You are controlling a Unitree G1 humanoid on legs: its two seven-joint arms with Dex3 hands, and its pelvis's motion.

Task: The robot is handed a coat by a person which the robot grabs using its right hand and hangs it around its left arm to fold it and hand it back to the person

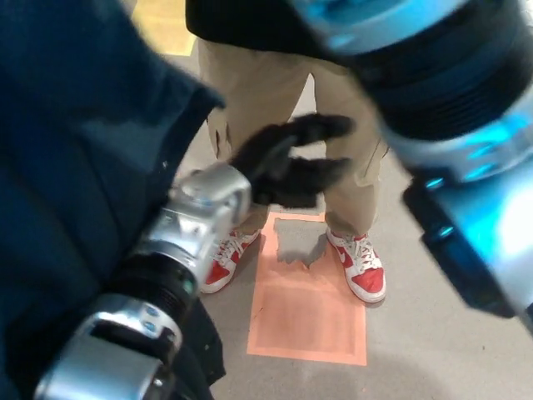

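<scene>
The coat [75,167], dark navy, fills the left side of the head view. It hangs in heavy folds against and over the robot's left arm [158,275], whose silver forearm rises out of the cloth from the lower left. Whether the coat is properly draped round that arm or only lies against it cannot be told, since the cloth covers the upper part of the arm.

At the end of the forearm, the left hand [287,167] reaches toward the middle of the picture. Its fingers [321,127] are spread apart and hold nothing, and the hand is clear of the coat.

Beyond it stands the person [275,83], seen only as the hem of a black top, tan trousers and red-and-white shoes [362,267] at the far edge of an orange square [308,317] on the floor.

The right arm [466,125] crosses the upper right, very close and blurred. Its hand lies outside the frame, so the state of its fingers cannot be told.

As a judgement, the handover and the hanging appear done. The fold and the return to the person appear to remain.
</scene>
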